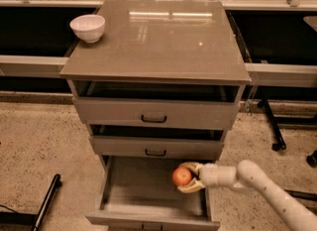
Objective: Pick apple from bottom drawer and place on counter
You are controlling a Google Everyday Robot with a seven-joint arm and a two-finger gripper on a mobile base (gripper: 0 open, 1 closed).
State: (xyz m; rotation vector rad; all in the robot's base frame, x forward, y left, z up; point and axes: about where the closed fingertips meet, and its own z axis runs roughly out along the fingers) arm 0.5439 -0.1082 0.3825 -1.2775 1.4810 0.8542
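Low in the frame, right of the middle, the gripper (185, 178) has its two pale fingers (189, 189) clamped on the apple (182, 176), one above and one below. The apple sits at the tip of the hand, over the right side of the open bottom drawer (133, 195). A white bowl (87, 28) rests on the counter (158, 44), upper left.

A smooth white tubular arm (270, 188) with rounded joints is seen. It is ended by the gripper (185, 177), whose curved fingers (192, 188) are coloured yellowish cream, positioned over the right side of the open bottom drawer (133, 195).
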